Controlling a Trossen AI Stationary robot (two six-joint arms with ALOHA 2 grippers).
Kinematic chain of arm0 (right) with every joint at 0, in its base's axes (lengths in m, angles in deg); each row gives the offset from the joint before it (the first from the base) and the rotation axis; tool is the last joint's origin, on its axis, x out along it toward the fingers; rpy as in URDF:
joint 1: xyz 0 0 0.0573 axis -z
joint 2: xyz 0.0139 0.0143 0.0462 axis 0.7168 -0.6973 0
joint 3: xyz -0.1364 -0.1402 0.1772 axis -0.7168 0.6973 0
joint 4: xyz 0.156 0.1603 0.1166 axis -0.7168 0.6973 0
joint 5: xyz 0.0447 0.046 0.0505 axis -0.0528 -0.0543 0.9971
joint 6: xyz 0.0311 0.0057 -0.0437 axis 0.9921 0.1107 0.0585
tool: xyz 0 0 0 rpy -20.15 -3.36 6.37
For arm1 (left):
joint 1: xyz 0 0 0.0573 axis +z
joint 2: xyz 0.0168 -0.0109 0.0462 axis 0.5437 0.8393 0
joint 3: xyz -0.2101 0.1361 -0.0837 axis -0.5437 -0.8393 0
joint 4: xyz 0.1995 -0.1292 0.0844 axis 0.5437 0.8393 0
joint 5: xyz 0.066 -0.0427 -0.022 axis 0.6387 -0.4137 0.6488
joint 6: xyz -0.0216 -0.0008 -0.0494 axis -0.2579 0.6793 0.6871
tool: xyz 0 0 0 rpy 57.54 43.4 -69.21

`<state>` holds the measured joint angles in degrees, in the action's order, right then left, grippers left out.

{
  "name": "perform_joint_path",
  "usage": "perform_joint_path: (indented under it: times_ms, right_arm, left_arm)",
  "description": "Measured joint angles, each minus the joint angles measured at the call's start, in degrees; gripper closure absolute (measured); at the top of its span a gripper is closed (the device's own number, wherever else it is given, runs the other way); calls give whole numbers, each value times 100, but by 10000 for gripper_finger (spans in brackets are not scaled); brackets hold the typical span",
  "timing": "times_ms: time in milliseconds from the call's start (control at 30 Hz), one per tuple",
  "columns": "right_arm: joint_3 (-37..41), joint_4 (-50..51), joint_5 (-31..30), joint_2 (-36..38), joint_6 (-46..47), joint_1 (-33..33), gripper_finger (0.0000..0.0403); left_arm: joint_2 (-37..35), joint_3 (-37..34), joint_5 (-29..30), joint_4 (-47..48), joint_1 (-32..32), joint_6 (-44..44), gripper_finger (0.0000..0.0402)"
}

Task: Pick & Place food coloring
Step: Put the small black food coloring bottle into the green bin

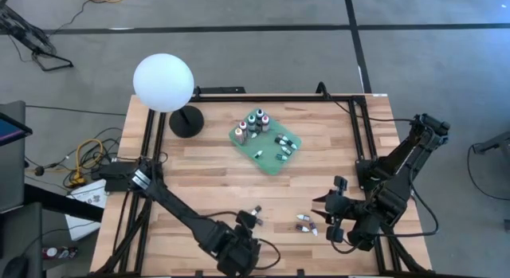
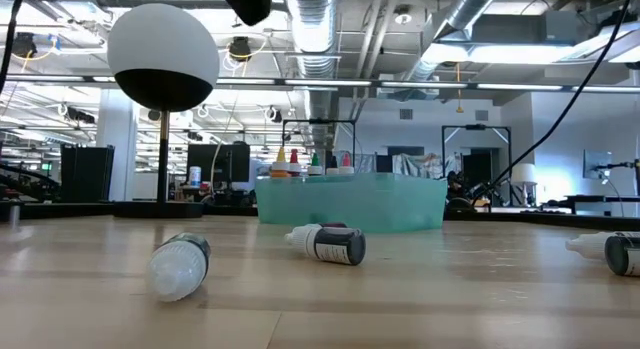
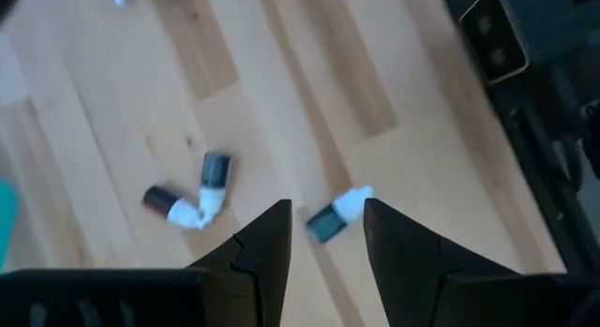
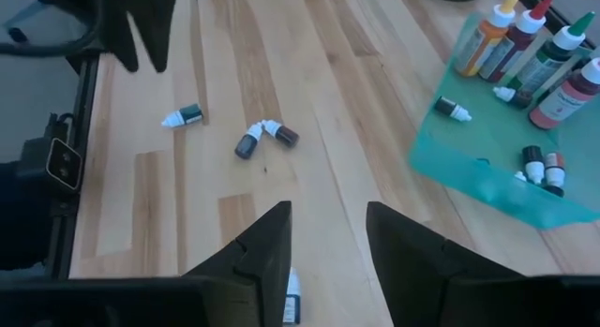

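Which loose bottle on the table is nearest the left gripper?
The lone small bottle lying just ahead of the left gripper; the touching pair lies farther off.

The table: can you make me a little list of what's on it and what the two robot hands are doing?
table: wooden top
green tray: holds several food coloring bottles, some upright, some lying
loose small bottles: lying on the wood near the front
white globe lamp: behind the tray, to the left
left gripper: open, above one lying bottle
right gripper: open, holding nothing
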<state>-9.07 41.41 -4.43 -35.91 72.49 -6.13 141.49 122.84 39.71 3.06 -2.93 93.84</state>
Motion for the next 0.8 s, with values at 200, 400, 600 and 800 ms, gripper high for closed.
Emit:
perform_joint_path:
  times_ms: [200,400,600,800]
  right_arm:
    - [0,-83,0,-1,2,0,270]
    - [0,-82,11,-2,137,-17,269]
    - [0,-82,11,0,144,-17,270]
    - [0,-78,17,0,119,-17,269]
  left_arm:
    - [-2,-532,162,-439,4,-18,272]
    - [0,-951,167,-441,130,56,272]
    - [-2,-1255,-72,-789,237,-79,272]
    - [-2,-1567,-338,-1135,293,-83,272]
